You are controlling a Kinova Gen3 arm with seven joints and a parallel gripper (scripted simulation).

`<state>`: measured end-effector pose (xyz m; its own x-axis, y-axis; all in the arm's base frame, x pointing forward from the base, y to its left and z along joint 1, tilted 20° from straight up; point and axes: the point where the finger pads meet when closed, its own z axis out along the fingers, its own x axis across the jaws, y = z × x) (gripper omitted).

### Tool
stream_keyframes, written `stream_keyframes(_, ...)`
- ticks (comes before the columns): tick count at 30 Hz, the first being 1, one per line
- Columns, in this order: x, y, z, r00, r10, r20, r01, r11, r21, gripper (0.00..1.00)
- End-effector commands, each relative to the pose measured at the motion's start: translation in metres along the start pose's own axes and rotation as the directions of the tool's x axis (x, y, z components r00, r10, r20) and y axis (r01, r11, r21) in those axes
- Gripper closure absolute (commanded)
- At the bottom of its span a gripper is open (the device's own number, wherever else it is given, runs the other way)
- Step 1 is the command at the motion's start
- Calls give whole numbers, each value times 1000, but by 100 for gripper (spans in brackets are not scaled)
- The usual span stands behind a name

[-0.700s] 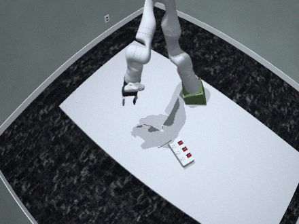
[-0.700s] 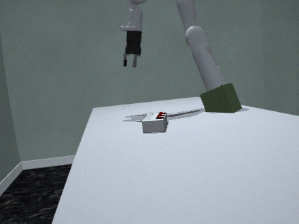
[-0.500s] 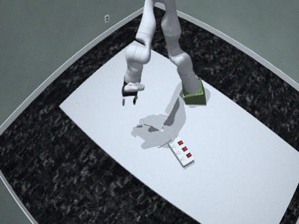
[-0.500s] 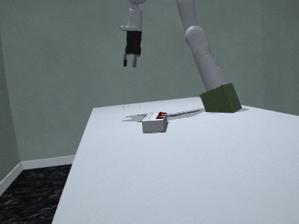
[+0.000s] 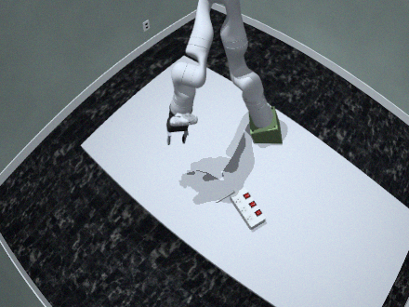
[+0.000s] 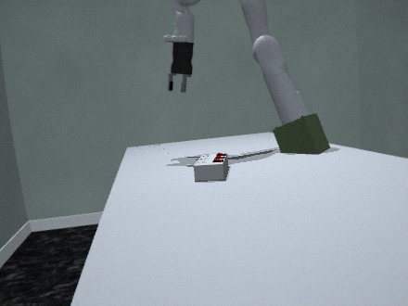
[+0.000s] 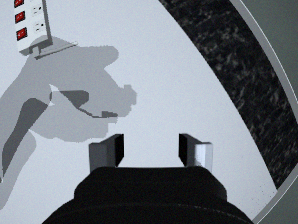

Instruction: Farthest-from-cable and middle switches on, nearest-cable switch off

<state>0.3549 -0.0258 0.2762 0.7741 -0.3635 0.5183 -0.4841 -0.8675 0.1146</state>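
Note:
A white power strip lies flat on the white table, right way up. It has three red rocker switches in a row. A thin cable leaves its end that points toward the arm's shadow. My gripper is open and empty. It hangs high above the table, well off to the side of the strip. I cannot tell the switch positions at this size.
The arm's green base block stands on the table behind the strip. The table's edges drop to a dark patterned floor.

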Motion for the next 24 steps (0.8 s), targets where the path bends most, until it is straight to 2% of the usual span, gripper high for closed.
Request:
stream_keyframes(1,0,0,0,1000,1,-1,-1,1000,1,0)
stream_keyframes(13,0,-4,1,1000,14,2,-14,1000,2,0)
stream_keyframes(24,-4,-17,7,998,66,16,-66,998,6,0)
